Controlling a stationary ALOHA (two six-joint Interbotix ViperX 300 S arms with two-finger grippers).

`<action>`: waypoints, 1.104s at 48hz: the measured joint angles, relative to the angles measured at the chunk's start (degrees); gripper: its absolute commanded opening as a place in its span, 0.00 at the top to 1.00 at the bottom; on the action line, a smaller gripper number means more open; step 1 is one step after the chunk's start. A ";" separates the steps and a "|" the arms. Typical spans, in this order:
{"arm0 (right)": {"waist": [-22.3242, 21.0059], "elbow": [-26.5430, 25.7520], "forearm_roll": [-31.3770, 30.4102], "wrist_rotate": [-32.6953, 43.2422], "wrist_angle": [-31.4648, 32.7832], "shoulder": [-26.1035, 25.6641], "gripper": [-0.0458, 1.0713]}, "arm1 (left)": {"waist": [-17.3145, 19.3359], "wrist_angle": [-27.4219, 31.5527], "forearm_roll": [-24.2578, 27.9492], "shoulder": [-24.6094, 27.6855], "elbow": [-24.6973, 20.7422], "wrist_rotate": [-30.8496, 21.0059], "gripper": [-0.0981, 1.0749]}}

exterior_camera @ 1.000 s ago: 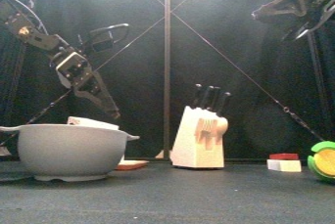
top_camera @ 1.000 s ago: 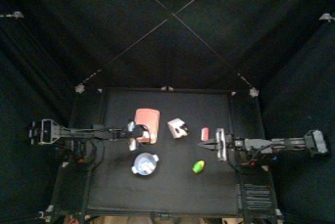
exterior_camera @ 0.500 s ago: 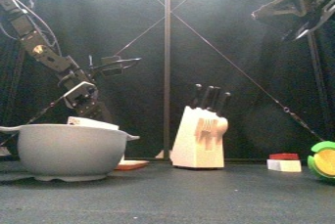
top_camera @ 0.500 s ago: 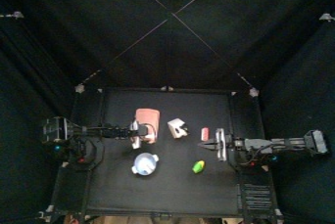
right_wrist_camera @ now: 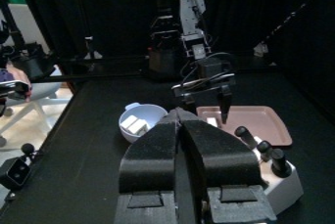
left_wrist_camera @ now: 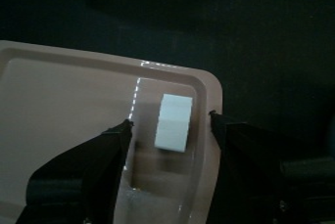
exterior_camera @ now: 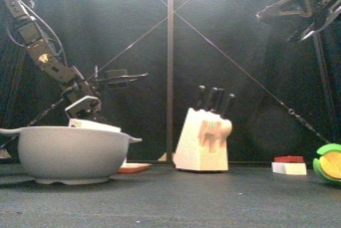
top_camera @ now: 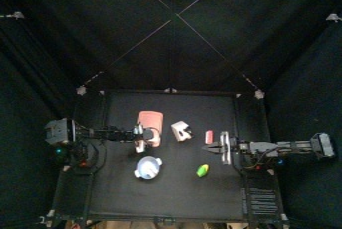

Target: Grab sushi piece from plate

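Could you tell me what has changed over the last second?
The left gripper has come down over the plate, jaws still open on either side of the white sushi piece, not yet gripping. The right gripper, bowl and knife block stayed put.

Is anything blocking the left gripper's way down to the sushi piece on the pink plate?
Nothing visible does. The left gripper hangs open over the plate, the sushi piece lying bare between its jaws.
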 measured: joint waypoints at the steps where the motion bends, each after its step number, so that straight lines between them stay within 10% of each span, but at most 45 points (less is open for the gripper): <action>1: 0.00 0.00 -0.09 0.00 0.00 0.00 0.95 | 0.09 0.00 0.00 0.00 0.00 0.00 0.11; 32: -0.44 0.18 0.00 0.00 0.00 0.09 0.95 | 0.44 2.64 0.26 -0.44 -0.18 -0.18 0.50; 53: -0.44 0.18 -0.09 0.00 0.00 0.18 0.95 | -0.09 3.43 0.35 -9.76 -0.18 -0.09 0.53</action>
